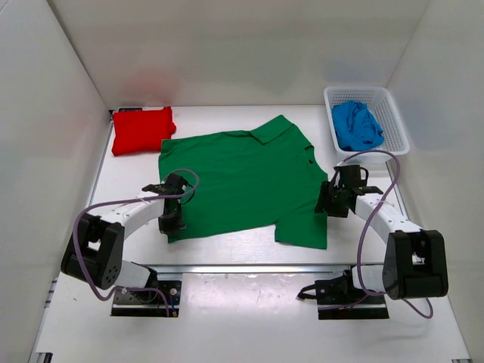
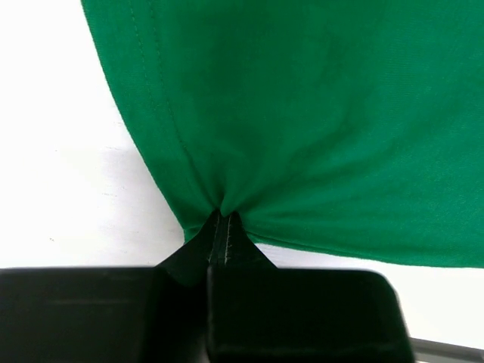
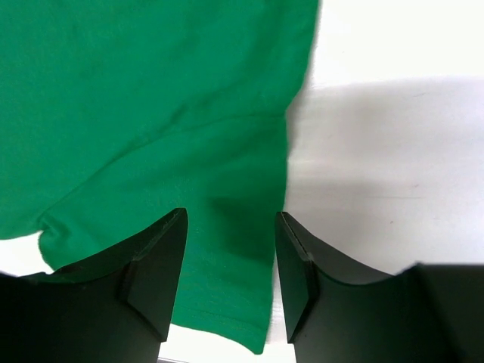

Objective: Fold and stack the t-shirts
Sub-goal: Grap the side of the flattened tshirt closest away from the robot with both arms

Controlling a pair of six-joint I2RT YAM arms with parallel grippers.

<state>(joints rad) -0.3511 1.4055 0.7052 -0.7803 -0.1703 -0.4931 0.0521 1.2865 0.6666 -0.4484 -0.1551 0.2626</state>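
Red t-shirt: folded, sitting at the counter's far left corner — likely the stack's base. Left gripper: clamping the green t-shirt at its near left hem, seemingly for folding. Right gripper: jaws apart, straddling its near right edge. Blue t-shirt: lying in the basket, far right corner.

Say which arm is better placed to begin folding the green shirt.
Left. The left gripper is shut on the green shirt at its hem, cloth puckered there. The right gripper stands open over the opposite edge, holding nothing.
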